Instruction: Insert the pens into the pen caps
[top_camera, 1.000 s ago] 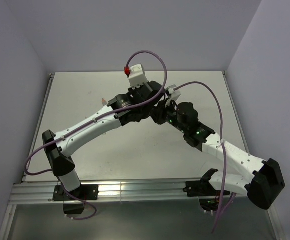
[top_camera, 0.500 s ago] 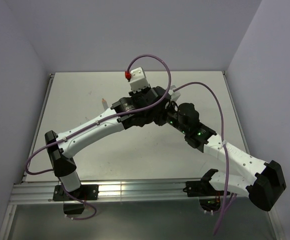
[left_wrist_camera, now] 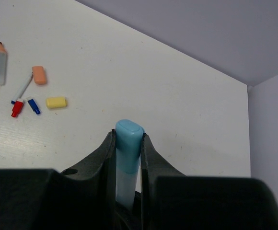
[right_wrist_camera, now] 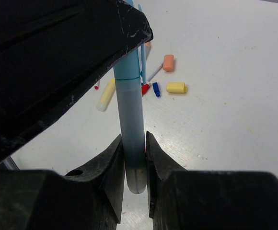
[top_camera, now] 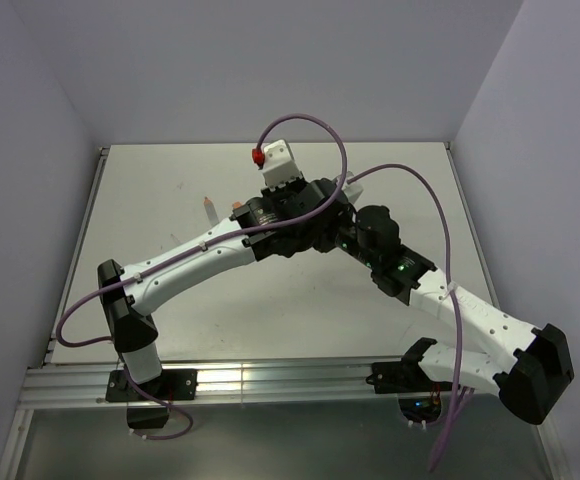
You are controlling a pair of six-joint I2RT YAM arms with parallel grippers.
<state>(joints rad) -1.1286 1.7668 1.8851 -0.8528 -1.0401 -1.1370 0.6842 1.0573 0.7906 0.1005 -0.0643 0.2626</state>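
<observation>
Pale blue translucent plastic, a smooth round pen [right_wrist_camera: 131, 115], sits pinched in the right pincer [right_wrist_camera: 134, 143] above the middle of the matte white surface [top_camera: 170, 180]. Its long axis runs straight into the left pincer [left_wrist_camera: 128, 143], which squeezes an opaque light blue cap [left_wrist_camera: 129, 129] seated on the pen's tip. Since a second ago the left arm [top_camera: 185, 262] has swung rightward, uncovering an orange cap [top_camera: 238, 207].

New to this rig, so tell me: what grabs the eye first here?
Over the table both hands share one pale blue pen: the left hand clamps its light blue cap, the right hand its barrel. Loose on the table lie an orange cap and a yellow cap.
</observation>
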